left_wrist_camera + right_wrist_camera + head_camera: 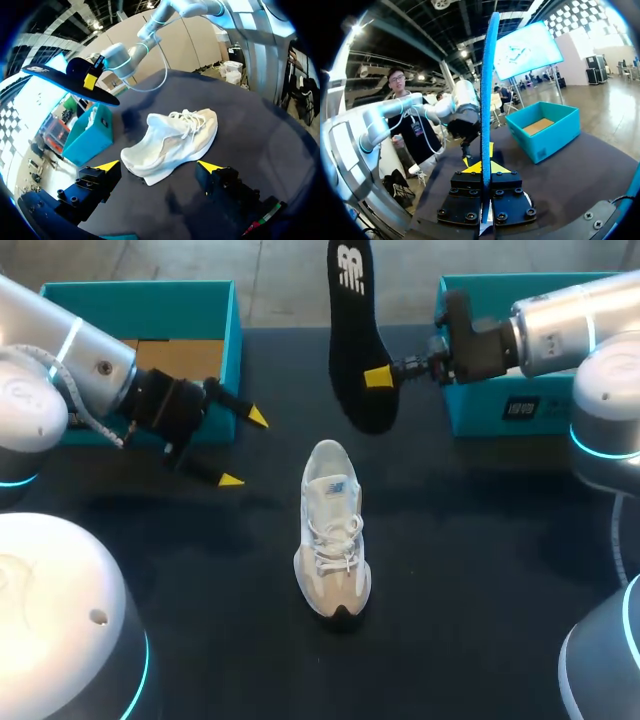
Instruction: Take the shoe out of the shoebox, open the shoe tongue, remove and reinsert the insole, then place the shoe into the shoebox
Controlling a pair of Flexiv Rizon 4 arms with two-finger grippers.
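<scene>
Half done: shoe [332,530] out on the surface [470,570], insole [355,335] removed, pinched in right claw [375,377]. Left claw [245,449] gapes empty. Reinsertion and return to shoebox [140,302] remain.

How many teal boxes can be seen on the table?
2. The left teal box stands open at the far left corner, beyond the left end effector. The right teal box stands at the far right, partly covered by the right arm. None else shows.
</scene>
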